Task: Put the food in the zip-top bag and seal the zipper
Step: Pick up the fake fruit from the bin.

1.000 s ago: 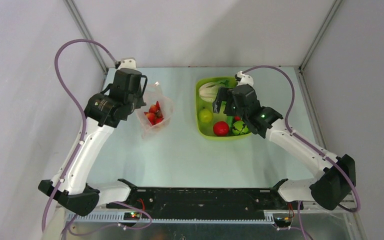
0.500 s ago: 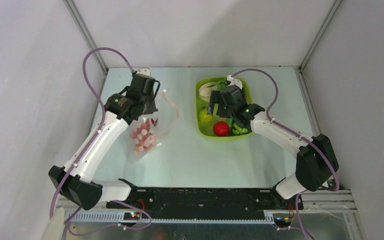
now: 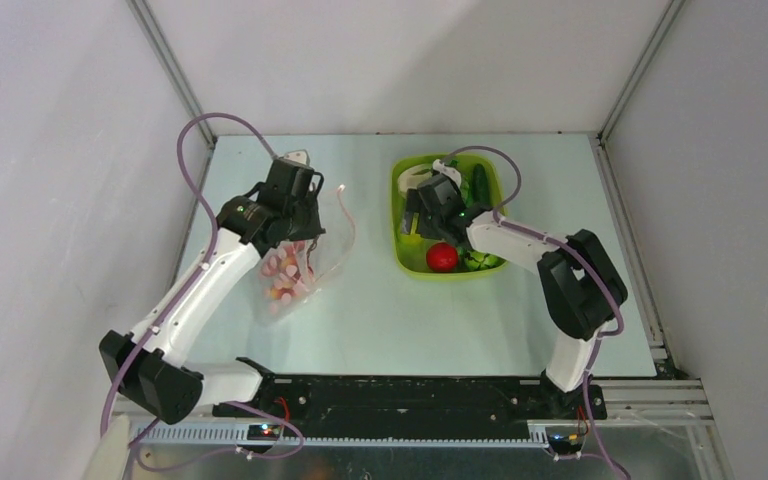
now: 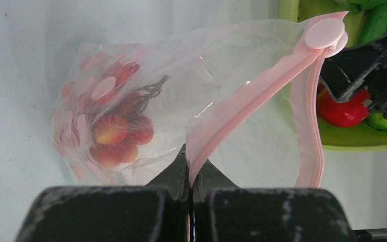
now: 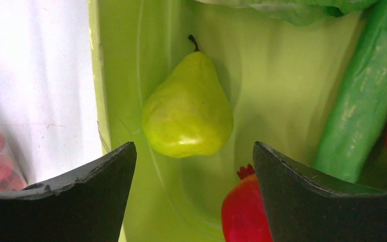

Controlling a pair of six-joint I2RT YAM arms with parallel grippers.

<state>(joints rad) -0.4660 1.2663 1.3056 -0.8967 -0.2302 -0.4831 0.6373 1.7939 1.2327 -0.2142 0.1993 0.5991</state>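
Note:
The clear zip-top bag (image 3: 312, 262) slumps on the table left of centre, its mouth gaping toward the tray. Small red fruits on a stem lie in its bottom. My left gripper (image 4: 190, 162) is shut on the pale pink zipper (image 4: 252, 96) near one end and holds that edge up. My right gripper (image 5: 194, 147) hangs open over the tray's left part, just short of the yellow-green pear (image 5: 189, 108), with nothing between its fingers. A red pomegranate (image 5: 244, 207), the dark green cucumber (image 5: 363, 101) and the lettuce (image 5: 292, 7) lie around it.
The lime-green tray (image 3: 398, 262) stands right of centre and also holds a green pepper (image 3: 480, 261). Its left wall (image 5: 97, 91) lies close to my right gripper's left finger. Grey walls close in the table's back and sides.
My left arm has carried the bag down and toward the front left, where it now sags on the table. My right gripper has slid left across the tray to the pear.

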